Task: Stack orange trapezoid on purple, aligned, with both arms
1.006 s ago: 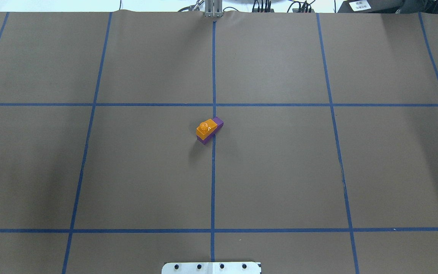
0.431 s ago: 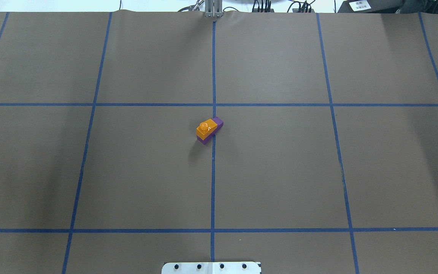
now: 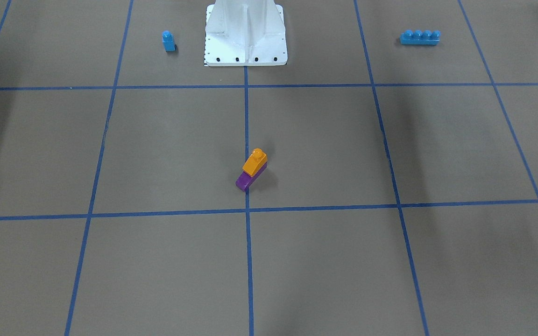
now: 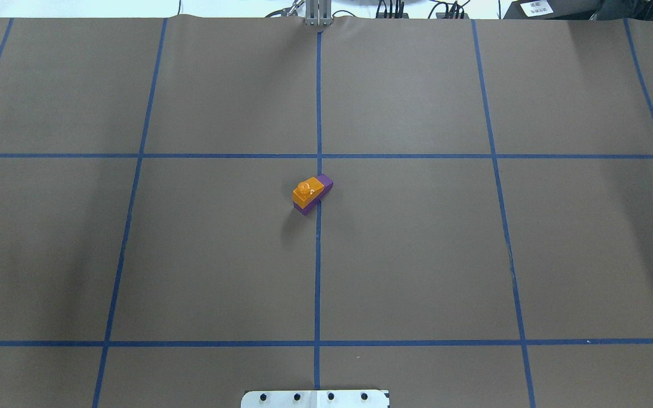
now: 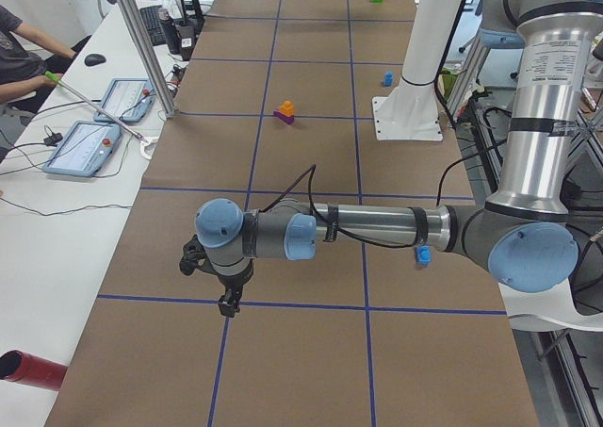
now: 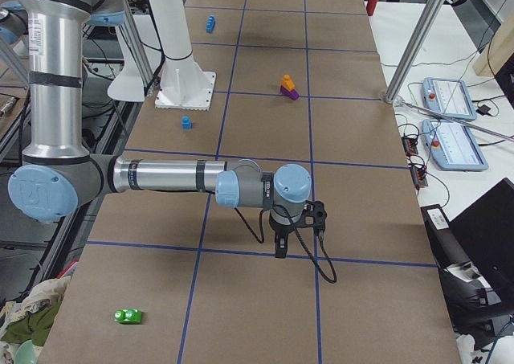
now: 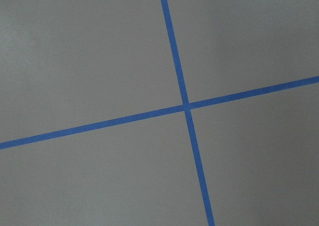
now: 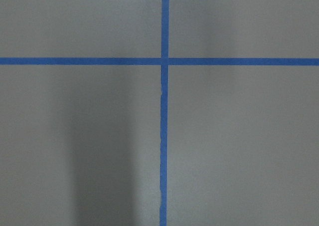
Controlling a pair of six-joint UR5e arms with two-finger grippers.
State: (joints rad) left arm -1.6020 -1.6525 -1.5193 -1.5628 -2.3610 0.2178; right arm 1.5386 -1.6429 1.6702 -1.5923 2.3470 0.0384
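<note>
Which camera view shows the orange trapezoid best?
The exterior front-facing view: the orange trapezoid shows its stud, side and seat on the purple block. Overhead shows mostly its top; both side views show it small and far; the wrist views miss it.

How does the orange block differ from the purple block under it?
The orange trapezoid sits on top; the purple block rests on the table. The purple block is longer, so one end sticks out beyond the orange trapezoid. Only the orange trapezoid shows a stud. Both lie along the same diagonal.

Small blue block [image 3: 168, 41]; long blue brick [image 3: 420, 37]
</note>
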